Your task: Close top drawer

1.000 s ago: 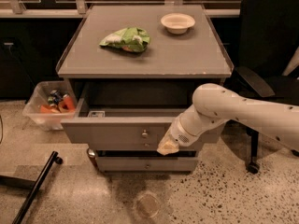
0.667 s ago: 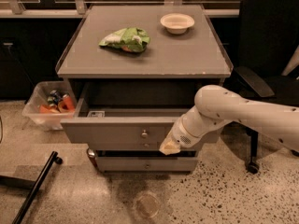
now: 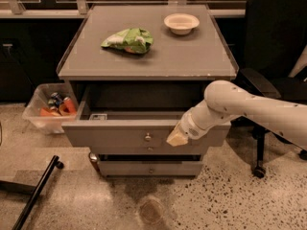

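Camera view: the top drawer (image 3: 115, 137) of a grey cabinet (image 3: 192, 56) stands pulled out toward the near side. The gripper (image 3: 176, 138) is at its front, just right of the knob (image 3: 147, 137); whether it is spread or pressed together cannot be told. A green bag (image 3: 128, 39) and a bowl (image 3: 181, 23) lie on the cabinet, and a plastic bin (image 3: 36, 110) sits on the floor at left.
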Motion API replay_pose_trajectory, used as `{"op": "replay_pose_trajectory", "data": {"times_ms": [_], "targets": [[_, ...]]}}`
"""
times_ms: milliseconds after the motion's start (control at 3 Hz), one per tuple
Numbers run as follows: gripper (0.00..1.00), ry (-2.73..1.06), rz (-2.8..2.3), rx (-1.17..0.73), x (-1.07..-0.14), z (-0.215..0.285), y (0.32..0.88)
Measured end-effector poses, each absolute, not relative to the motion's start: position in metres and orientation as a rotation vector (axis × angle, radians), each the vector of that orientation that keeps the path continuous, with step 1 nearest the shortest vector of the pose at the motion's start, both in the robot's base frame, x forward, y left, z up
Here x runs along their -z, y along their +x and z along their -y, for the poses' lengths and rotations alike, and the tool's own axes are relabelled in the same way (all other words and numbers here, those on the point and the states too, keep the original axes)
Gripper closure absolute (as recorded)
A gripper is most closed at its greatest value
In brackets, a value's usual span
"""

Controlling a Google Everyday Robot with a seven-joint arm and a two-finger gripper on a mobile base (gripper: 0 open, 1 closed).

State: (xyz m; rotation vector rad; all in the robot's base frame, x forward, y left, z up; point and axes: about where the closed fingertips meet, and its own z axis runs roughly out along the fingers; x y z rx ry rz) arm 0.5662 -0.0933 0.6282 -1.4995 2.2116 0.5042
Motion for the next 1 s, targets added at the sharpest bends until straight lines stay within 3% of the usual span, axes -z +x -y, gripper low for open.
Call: {"op": "replay_pose_trajectory", "data": {"times_ms": [333,1000], "targets": [[0.81,-1.502,-2.205,-0.504,-0.628,0.093,0.568],[0.35,-1.519,-2.166,-0.508,-0.63,0.087,0.583]]}}
